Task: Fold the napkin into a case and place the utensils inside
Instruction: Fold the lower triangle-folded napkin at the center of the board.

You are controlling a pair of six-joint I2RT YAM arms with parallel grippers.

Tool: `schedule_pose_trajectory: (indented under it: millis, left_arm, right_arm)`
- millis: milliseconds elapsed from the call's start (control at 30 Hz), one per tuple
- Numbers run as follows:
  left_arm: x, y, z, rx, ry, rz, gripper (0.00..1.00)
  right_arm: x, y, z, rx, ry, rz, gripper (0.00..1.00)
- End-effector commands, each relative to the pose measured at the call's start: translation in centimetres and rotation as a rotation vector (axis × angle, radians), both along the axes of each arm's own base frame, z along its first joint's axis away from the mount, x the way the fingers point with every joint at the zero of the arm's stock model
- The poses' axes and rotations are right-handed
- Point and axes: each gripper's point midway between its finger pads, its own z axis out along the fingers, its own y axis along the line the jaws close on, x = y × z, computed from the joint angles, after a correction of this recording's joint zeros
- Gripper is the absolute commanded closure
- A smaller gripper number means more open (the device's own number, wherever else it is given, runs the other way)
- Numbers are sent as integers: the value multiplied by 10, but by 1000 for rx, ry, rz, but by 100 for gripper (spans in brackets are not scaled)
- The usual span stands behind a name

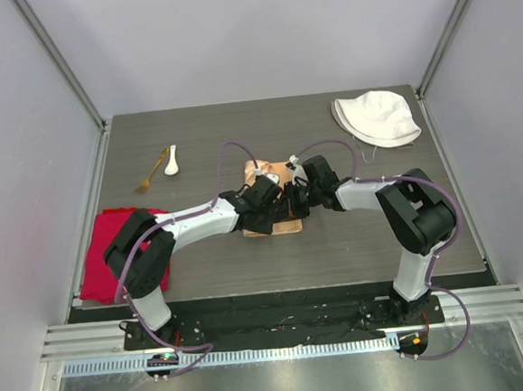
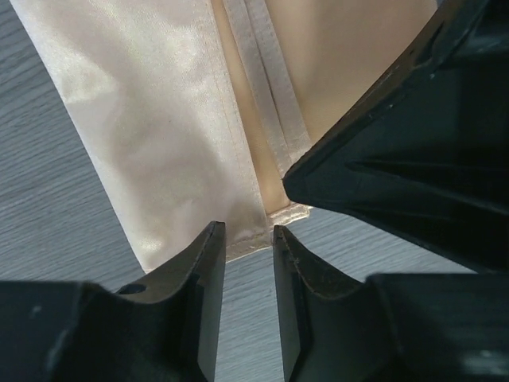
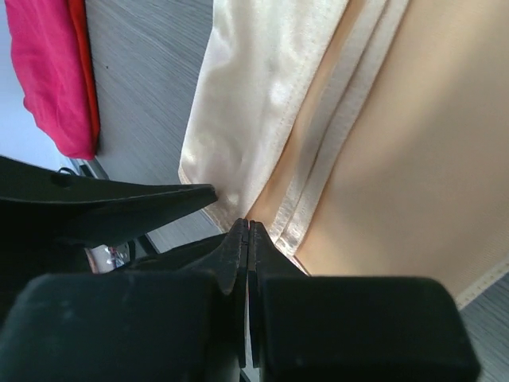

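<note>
Grey table (image 1: 382, 231): left tool (image 2: 242, 235) slightly parted over napkin (image 2: 159, 119), right tool (image 3: 248, 227) pinching its hem.

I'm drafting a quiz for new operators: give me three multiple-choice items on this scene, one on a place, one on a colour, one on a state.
1. Relative to the napkin, where are the spoon and fork? A tucked inside; B on the table, off to its left; C underneath.
2. What colour is the cloth at the table's left edge? A red; B blue; C green.
3. How is the right gripper? A wide open; B holding the spoon; C shut.
Key: B, both lie apart from it; A, it is bright red; C, its fingers meet.
</note>
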Motion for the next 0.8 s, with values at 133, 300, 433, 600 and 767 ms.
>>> schedule_pose_trajectory:
  millis: [133, 300, 433, 600, 767]
  left_arm:
    - [7, -9, 1, 2, -12, -23, 62]
    - [10, -8, -2, 19, -15, -24, 65]
    - [11, -6, -6, 36, -13, -20, 71]
    - [10, -6, -9, 47, -7, -24, 85]
    - [14, -10, 5, 21, -33, -24, 100]
  right_arm:
    - [1, 8, -9, 34, -5, 9, 99]
    - [-5, 6, -25, 22, 29, 9, 99]
    - [-9, 2, -32, 9, 37, 8, 99]
    - [-9, 3, -33, 11, 36, 8, 99]
    - [-9, 3, -34, 8, 39, 12, 99]
